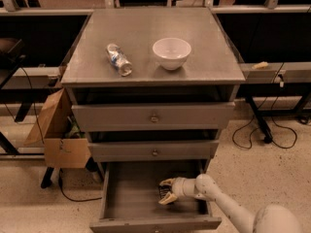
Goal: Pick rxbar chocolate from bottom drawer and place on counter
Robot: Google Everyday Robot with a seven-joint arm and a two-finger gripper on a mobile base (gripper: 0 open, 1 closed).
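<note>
The bottom drawer [155, 222] is pulled out below two shut grey drawers. My gripper [167, 191] is inside it, toward the right, reaching in from the lower right. Its two pale fingers [168, 198] are closed. A small dark bar with pale lettering, the rxbar chocolate [163, 192], is held between the fingertips, off the drawer floor. The fingers stand on either side of it, gripping it. The counter [204, 47] is the grey cabinet top above.
A silver drink can [119, 59] lies on the counter's left part and a white bowl [171, 52] stands near its middle. A cardboard box [56, 137] leans against the cabinet's left side. Cables [265, 135] trail on the floor to the right.
</note>
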